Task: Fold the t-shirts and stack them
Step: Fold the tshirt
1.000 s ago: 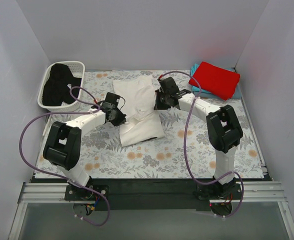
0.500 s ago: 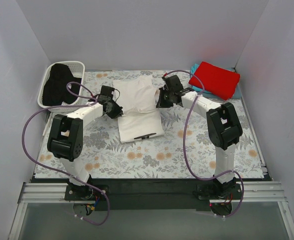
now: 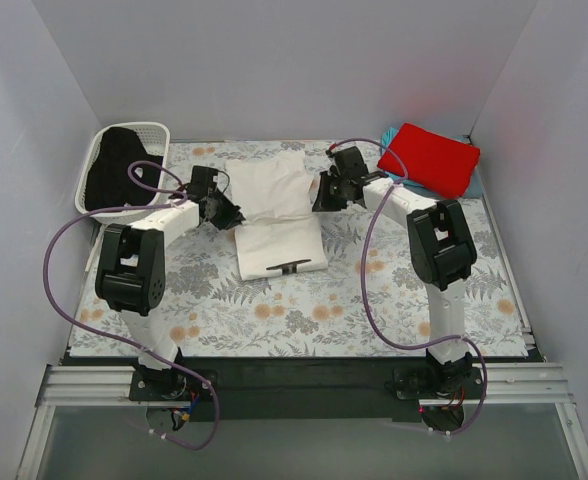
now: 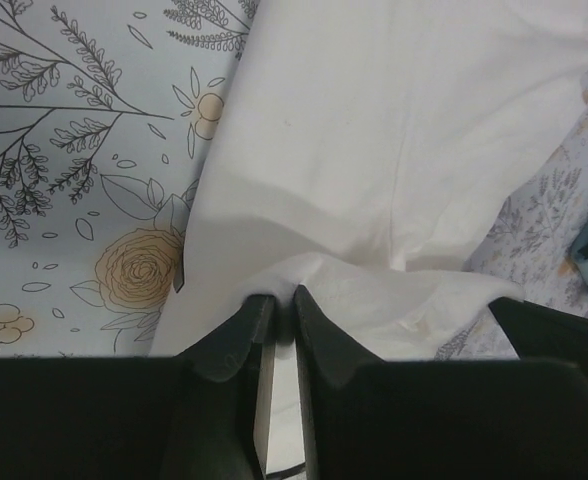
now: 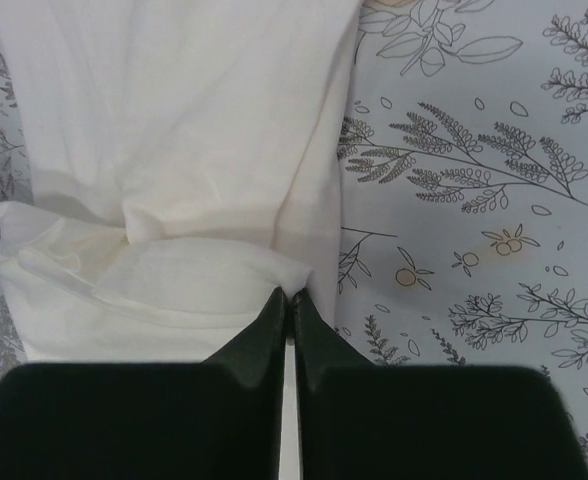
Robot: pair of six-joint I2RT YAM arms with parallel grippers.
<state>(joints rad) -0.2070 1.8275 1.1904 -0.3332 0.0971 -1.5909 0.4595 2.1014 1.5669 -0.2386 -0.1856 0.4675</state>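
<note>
White t-shirt [image 3: 274, 215]: soft, limp, light. Left gripper [image 3: 225, 212] and right gripper [image 3: 320, 199] pinched narrow on its side edges; best hold there.

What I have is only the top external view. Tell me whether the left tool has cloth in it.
Observer: Yes. In the left wrist view, the left tool is shut on a raised fold of the white t-shirt, and cloth shows between its fingers.
Operator: Now report the right tool.
Observer: The right wrist view shows the right tool shut on the shirt's edge, right where it meets the floral table cloth.
Operator: Check the cloth near both tools for print.
Observer: The left wrist view shows a bit of black print at its bottom edge; the right wrist view shows none. The rest of the cloth there is plain white, with soft creases.
</note>
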